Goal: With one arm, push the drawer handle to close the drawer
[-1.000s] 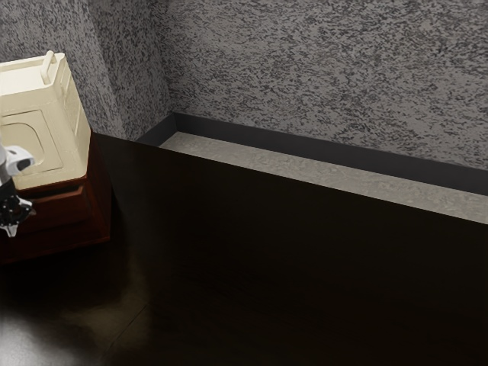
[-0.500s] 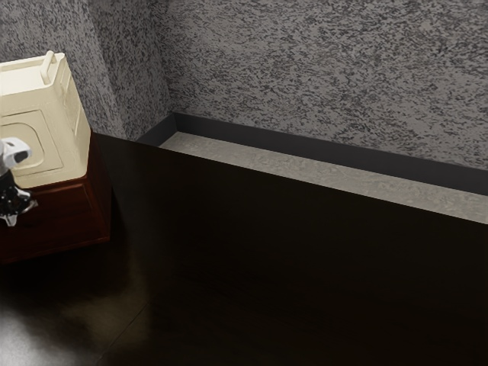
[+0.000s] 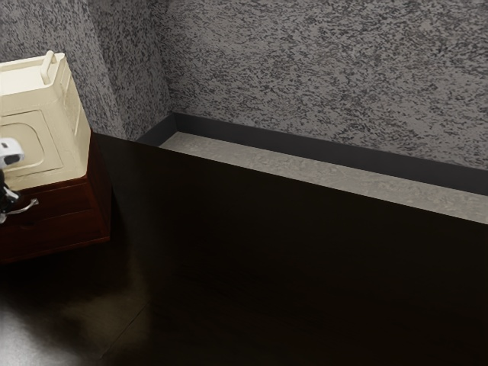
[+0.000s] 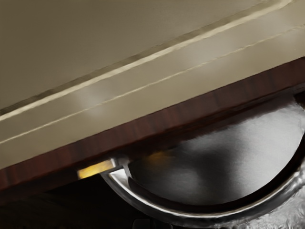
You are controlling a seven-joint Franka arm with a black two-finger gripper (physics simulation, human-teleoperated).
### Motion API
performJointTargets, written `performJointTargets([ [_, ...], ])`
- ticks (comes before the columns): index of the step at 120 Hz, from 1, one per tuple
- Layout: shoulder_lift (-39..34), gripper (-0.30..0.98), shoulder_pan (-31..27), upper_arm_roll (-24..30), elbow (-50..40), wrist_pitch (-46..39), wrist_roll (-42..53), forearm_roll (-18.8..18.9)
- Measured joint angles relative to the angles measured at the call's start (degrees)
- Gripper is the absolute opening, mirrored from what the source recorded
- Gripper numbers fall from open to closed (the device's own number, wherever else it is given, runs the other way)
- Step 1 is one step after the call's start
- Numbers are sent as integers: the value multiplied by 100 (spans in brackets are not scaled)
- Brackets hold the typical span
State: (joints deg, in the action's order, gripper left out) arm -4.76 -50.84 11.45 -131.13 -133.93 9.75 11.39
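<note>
At the exterior view's left edge, the black two-finger gripper hangs in front of a dark red-brown wooden cabinet, with part of the white arm above it. Whether the gripper is open or closed, I cannot tell. The curved, silvery metal drawer handle is right at the gripper — in the exterior view one end of it pokes out just beside the gripper, toward that view's right. I cannot tell whether the two touch.

In the wrist view the handle arcs out in front of the cabinet's face, close under the hand, with a small yellow patch next to one of its ends. The upper wooden drawer front looks about level with the cabinet's face, above a second wooden panel; whether it is fully shut is too hard to make out.

A cream, box-shaped appliance with a raised bar on top rests on the cabinet, and the cabinet stands on a dark, glossy counter. Behind — a mottled grey wall with a dark baseboard above a pale floor.
</note>
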Motion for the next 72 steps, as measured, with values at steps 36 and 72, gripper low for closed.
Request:
performJointTargets([
  [36, -1914, -4, 70, 76, -1043, 856, -506, -657],
  [72, -3463, 48, 115, -487, -1124, 2729, -411, -1478],
])
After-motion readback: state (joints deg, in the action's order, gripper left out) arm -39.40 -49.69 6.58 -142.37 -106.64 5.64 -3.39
